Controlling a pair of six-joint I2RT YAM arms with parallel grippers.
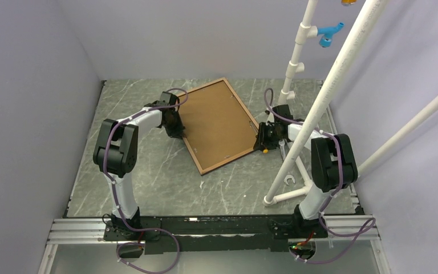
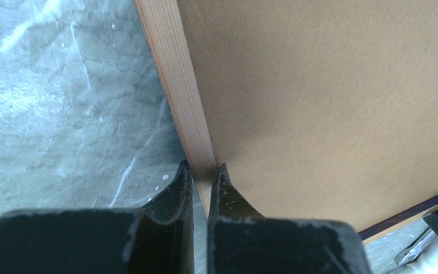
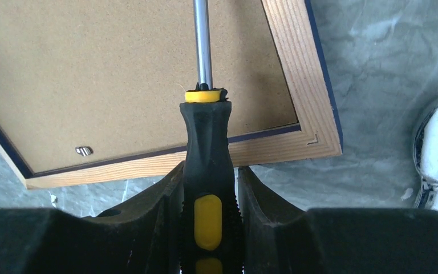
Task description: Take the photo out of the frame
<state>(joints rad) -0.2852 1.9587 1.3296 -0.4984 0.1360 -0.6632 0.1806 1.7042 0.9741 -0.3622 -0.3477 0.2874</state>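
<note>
- The frame (image 1: 228,161) lies face down on the table (image 1: 148,177), askew between the two arms. Its light wood back rim faces up and a thin navy edge shows.
- The photo (image 1: 217,123) sits inside the rim with only its brown back visible. The printed side cannot be seen.
- The left gripper (image 2: 203,171) has its fingers closed on either side of the wood rim at the frame's left side. This looks like a pinch rather than a hold-down.
- The right gripper (image 3: 211,171) clamps the black-and-yellow handle of a screwdriver (image 3: 205,131). Its steel shaft reaches over the brown back from the frame's right side, and the tip runs out of the wrist view.
- A small metal tab (image 3: 82,150) sits at the inner edge of the rim and appears to pin the back in place.
- The step in hand is probably freeing such tabs. The blade should slide in flat under a tab and lever against the rim, not dig into the brown back.
- The left gripper should keep the rim pinched so the frame cannot slide or pivot under the push.
- A slip could gouge the back or send the frame skating across the table.
</note>
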